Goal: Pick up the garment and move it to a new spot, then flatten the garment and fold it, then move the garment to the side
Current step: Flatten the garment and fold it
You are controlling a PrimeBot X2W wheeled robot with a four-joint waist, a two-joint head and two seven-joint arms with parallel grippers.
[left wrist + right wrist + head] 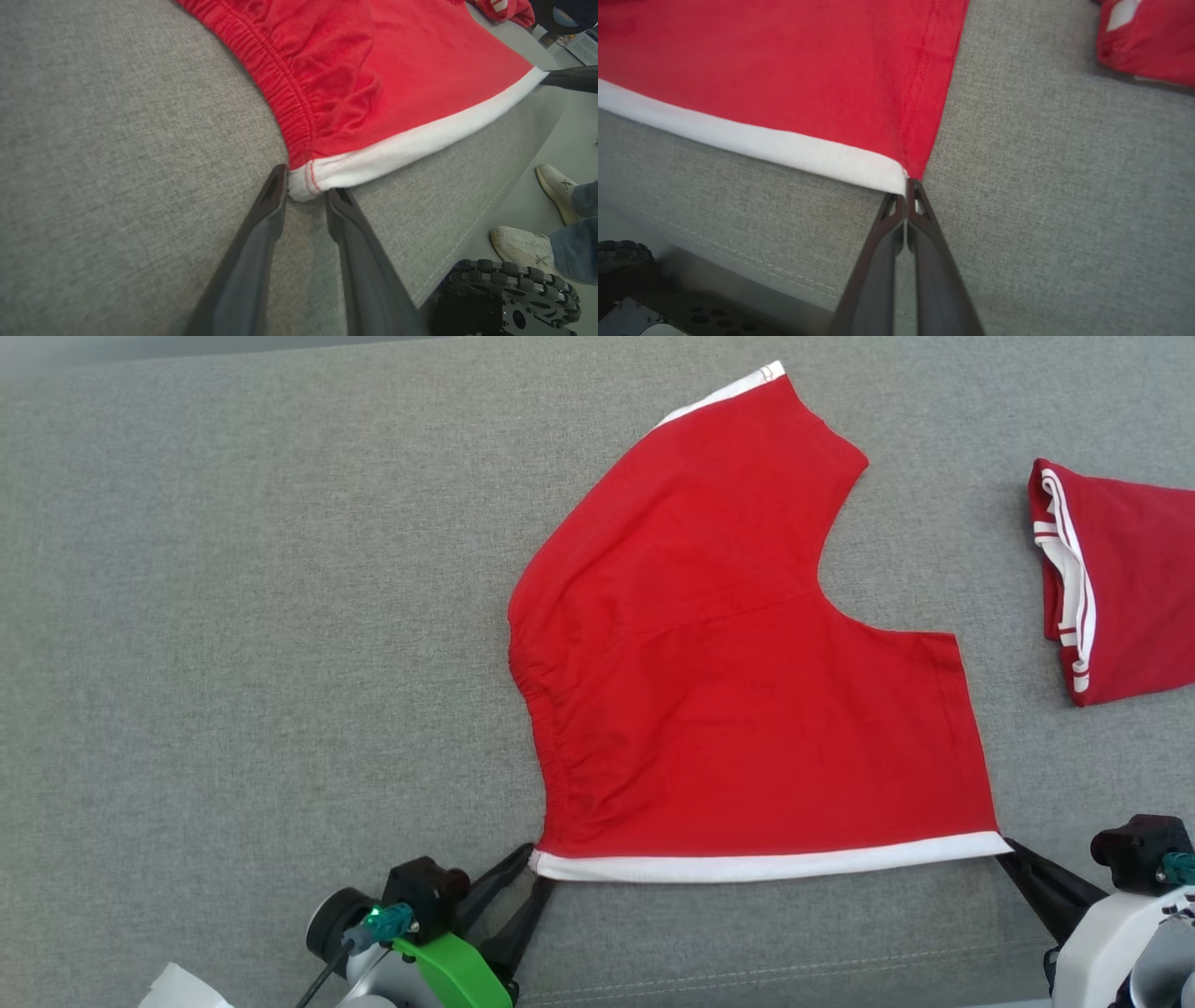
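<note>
**Desk:** Start at the jaws. What have you got?

**Me:** On my left gripper [306,186] the two long dark fingers [273,200] stand apart. The near corner of the red cotton shorts [747,709], the pair with white side bands and an elastic waistband, sits loose between the tips — perhaps brushing one finger, clamped by neither. My right gripper [906,186] is shut, tips together right at the other end of the same white band [766,866]. I read that as a pinch on the very point of the corner, since the cloth draws out to a point there.

**Desk:** And the shorts themselves?

**Me:** They're spread out in the middle of the grey woven cloth surface [233,616], waistband toward my left and both legs fanned out. The near band runs straight between my two grippers. There's hardly a wrinkle apart from the gathers at the elastic.

**Desk:** So where does that leave the task?

**Me:** I'd say the placing and flattening are about done. No fold shows yet, so the folding is left, and after that the shift to the side. A folded red-and-white garment [1130,588] lies well apart on my right — that looks like the spot for finished pieces.
</note>
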